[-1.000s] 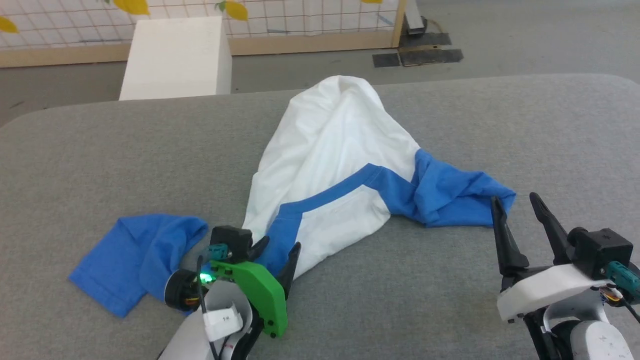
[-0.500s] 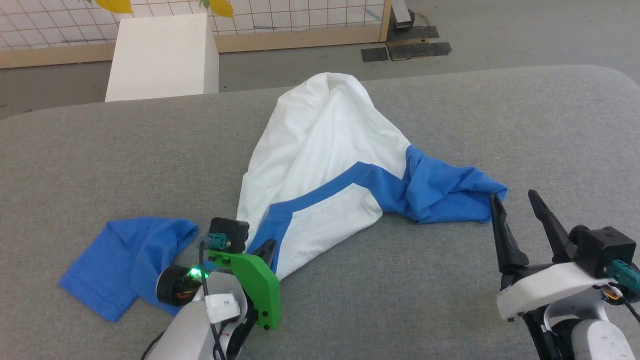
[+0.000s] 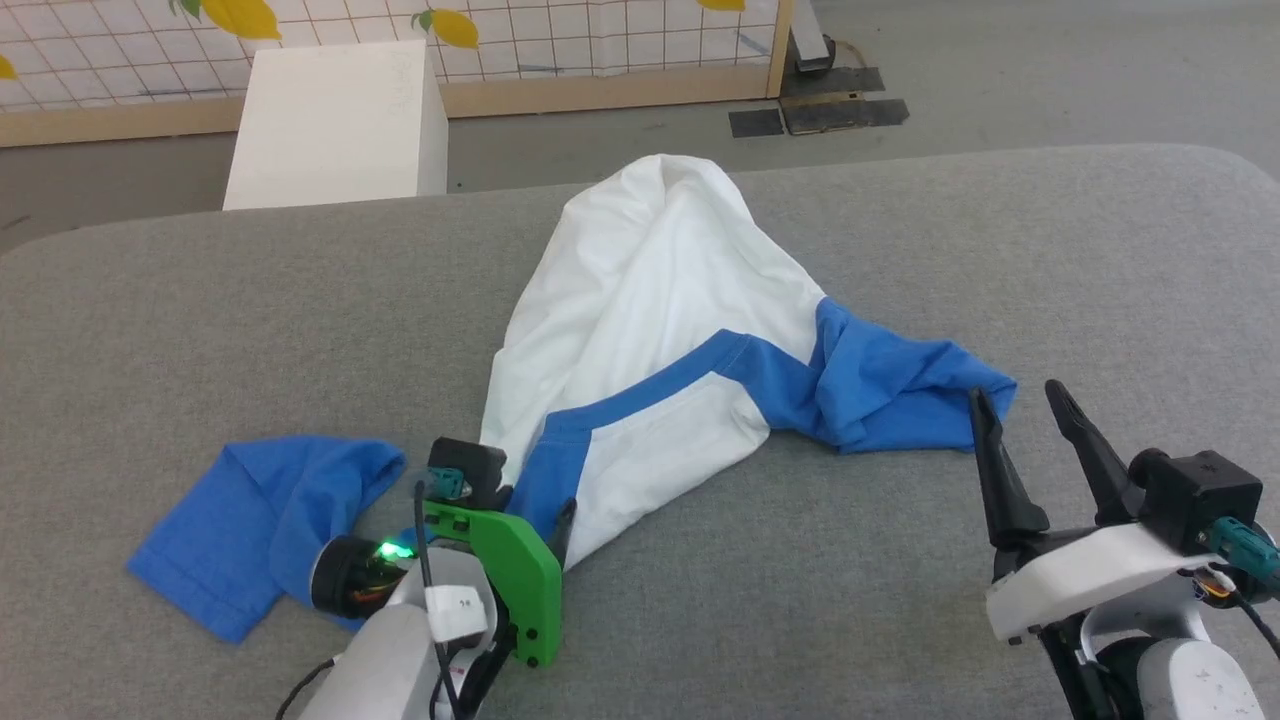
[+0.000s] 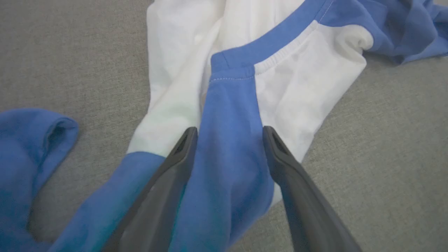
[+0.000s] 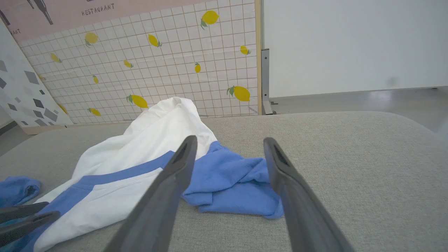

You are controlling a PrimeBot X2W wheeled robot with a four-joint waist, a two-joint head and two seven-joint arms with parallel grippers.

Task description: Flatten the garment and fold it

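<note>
The garment (image 3: 660,300) lies crumpled mid-way across the surface (image 3: 900,600); judged light, soft, limp. Left fingers (image 4: 168,182), spread, straddle its near blue shoulder strip (image 4: 231,105). Right fingers (image 3: 1000,470), spread, stand just beside the right sleeve (image 3: 900,390). Take hold at seams and hems.

Bare grey table (image 3: 1050,260) lies open right of the garment (image 3: 650,300); white box (image 3: 335,120) stands beyond.

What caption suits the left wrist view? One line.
Open left tool straddles the garment at its blue shoulder.
</note>
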